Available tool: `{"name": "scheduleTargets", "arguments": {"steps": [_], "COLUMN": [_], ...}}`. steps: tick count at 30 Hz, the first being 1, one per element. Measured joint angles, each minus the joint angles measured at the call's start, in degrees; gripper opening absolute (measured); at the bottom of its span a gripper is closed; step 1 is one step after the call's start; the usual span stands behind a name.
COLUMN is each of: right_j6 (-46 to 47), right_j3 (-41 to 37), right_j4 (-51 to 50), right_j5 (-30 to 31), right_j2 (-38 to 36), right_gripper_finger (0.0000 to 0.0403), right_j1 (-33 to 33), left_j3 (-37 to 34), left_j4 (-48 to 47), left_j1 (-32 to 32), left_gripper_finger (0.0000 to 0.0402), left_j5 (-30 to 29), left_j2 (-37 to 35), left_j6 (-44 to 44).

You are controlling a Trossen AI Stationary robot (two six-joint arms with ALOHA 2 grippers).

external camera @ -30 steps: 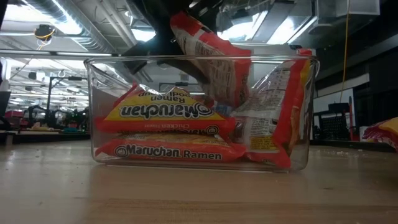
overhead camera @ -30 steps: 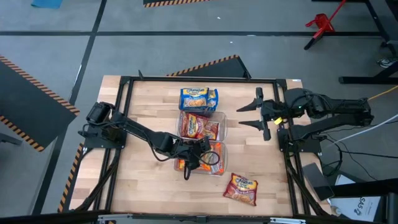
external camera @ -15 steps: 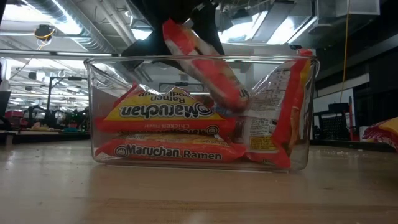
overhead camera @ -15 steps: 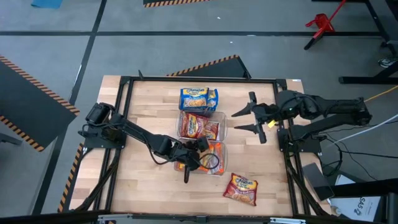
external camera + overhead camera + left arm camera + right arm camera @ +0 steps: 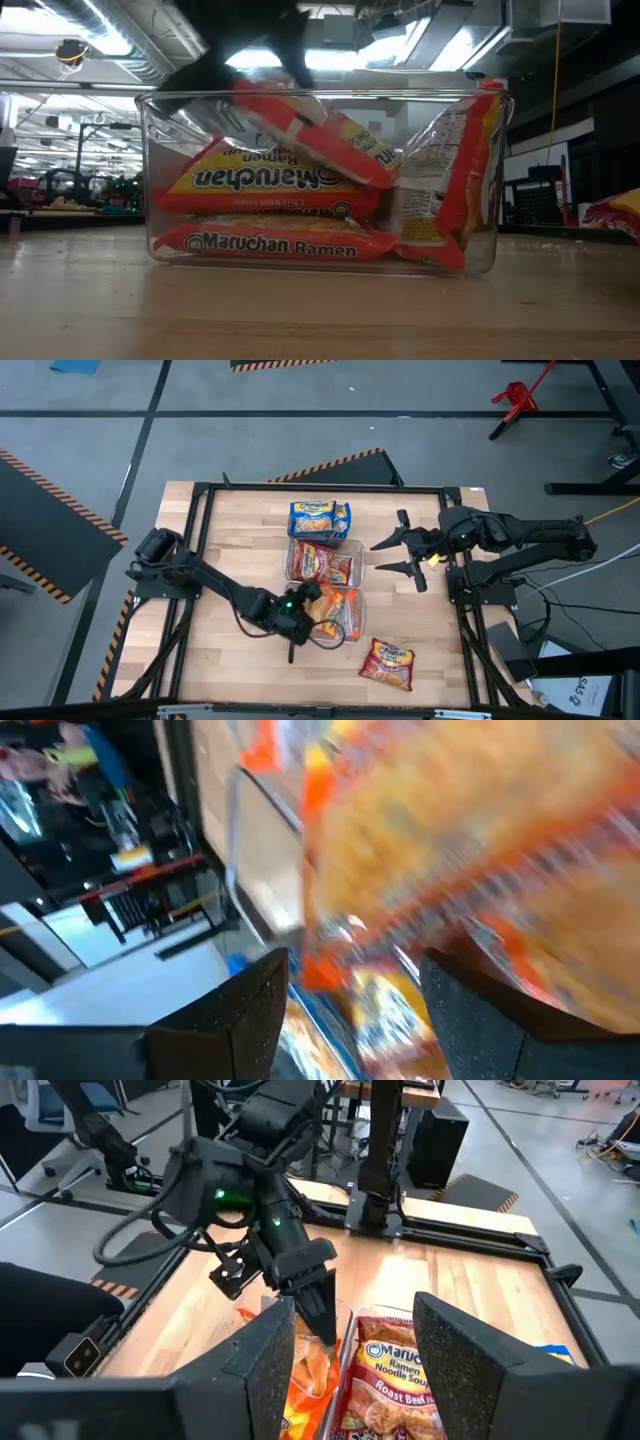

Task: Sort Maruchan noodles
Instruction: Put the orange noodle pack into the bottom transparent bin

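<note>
Three clear bins stand in a row down the middle of the table: blue packets (image 5: 320,518) in the far one, red packets (image 5: 322,563) in the middle one, orange packets in the near bin (image 5: 160,180). An orange packet (image 5: 320,135) lies slanting on the near bin's flat stack (image 5: 265,180), its raised end toward the table's left. My left gripper (image 5: 308,600) stands open over that end. My right gripper (image 5: 385,557) hangs open in the air right of the bins, nothing between its fingers. My left gripper stands open about the raised end (image 5: 245,98) of the slanting orange packet, coming from the table's left and slanting down. Blur hides whether a finger touches it. The packet's lower end (image 5: 375,165) rests on the stack in the bin.
A loose red packet (image 5: 388,663) lies on the wood near the front edge, right of the near bin. Another orange packet (image 5: 450,180) stands upright against the near bin's right wall. Bare wood lies left and right of the bins.
My left gripper has moved slightly toward the table's left and rolled its wrist. The orange packet, nearly upright above the bin a second ago, has tipped over and lies slanting on the stack. My right gripper has edged toward the bins.
</note>
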Motion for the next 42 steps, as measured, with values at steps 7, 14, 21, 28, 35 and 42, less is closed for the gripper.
{"name": "scheduleTargets", "arguments": {"steps": [7, 14, 21, 28, 35, 42], "right_j6": [0.0, 0.02, 1.54, 3.3, 4.33, 7.39], "right_j3": [0.0, 0.0, 0.0, 0.0, 0.0, 0.0], "right_j4": [0.19, 0.45, 0.4, -0.31, -2.24, -8.69], "right_j5": [0.0, 0.0, 0.0, -0.11, -1.78, -1.51], "right_j2": [-0.03, -0.03, -0.03, -0.03, -0.03, 0.21], "right_gripper_finger": [0.0188, 0.0188, 0.0188, 0.0188, 0.0188, 0.0188], "right_j1": [0.0, 0.0, 0.0, 0.0, 0.0, 0.0], "left_j3": [0.02, 0.0, 0.04, -0.52, -6.35, -8.79], "left_j4": [-14.88, -7.2, 17.29, 16.39, 17.89, 15.55], "left_j1": [-0.92, 2.0, 4.74, 6.08, 7.22, 5.79], "left_gripper_finger": [0.022, 0.022, 0.022, 0.022, 0.022, 0.022], "left_j5": [1.23, 11.29, 24.9, 26.3, 26.3, 25.48], "left_j2": [-3.21, -11.08, -12.36, -7.25, -4.73, -4.7], "left_j6": [-20.77, -34.61, -39.58, -42.32, -55.77, -66.39]}}
